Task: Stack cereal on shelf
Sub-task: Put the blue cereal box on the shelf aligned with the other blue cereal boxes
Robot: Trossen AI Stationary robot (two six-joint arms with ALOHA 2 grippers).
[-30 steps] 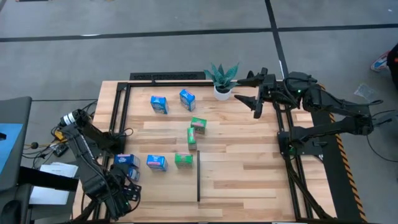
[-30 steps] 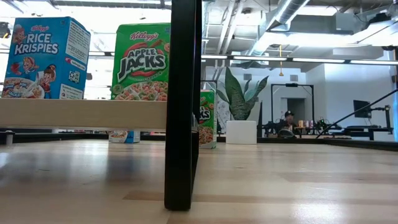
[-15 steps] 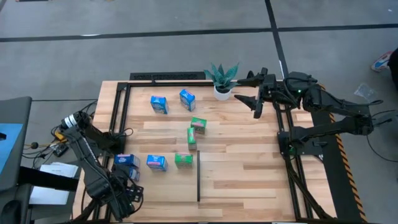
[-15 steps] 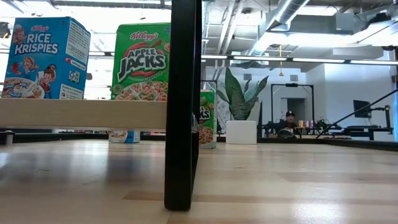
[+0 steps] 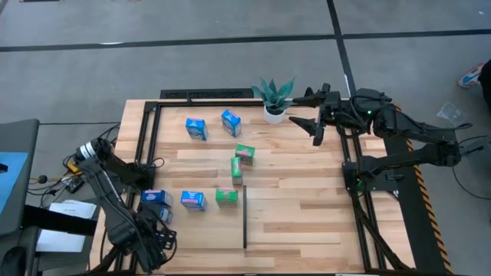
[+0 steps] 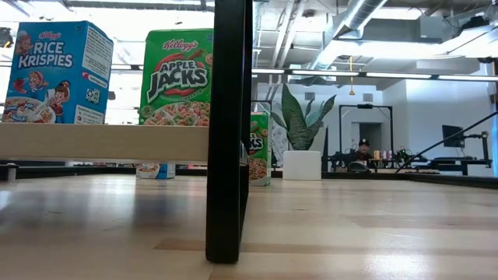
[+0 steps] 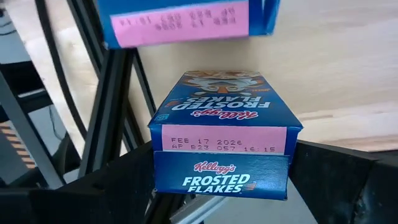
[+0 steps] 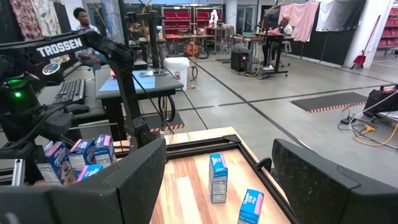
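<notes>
My left gripper (image 5: 159, 222) is at the table's near left corner, pointing down, shut on a blue Frosted Flakes cereal box (image 7: 221, 149). Just beyond it stands another blue box (image 5: 156, 198), first of a row with a blue Rice Krispies box (image 6: 58, 74) and a green Apple Jacks box (image 6: 177, 78); these two stand upright on the shelf's light-wood plank (image 6: 101, 141). Several more boxes (image 5: 230, 123) stand loose mid-table. My right gripper (image 5: 311, 116) hangs open and level at the far right, holding nothing. My left gripper pinches the Frosted Flakes box by two opposite sides (image 7: 160, 171), one finger on each. The fingers come from above, pointing down. The box's upper end reaches far back between them. Its lower end is hidden, so whether it rests on anything I cannot tell.
A black rail frame (image 5: 146, 153) edges the wood surface, running close beside the held box. A thin black divider strip (image 5: 245, 218) lies right of the row. A potted plant (image 5: 272, 100) stands at the far edge by the right gripper. Cables (image 5: 57, 180) trail off the left side.
</notes>
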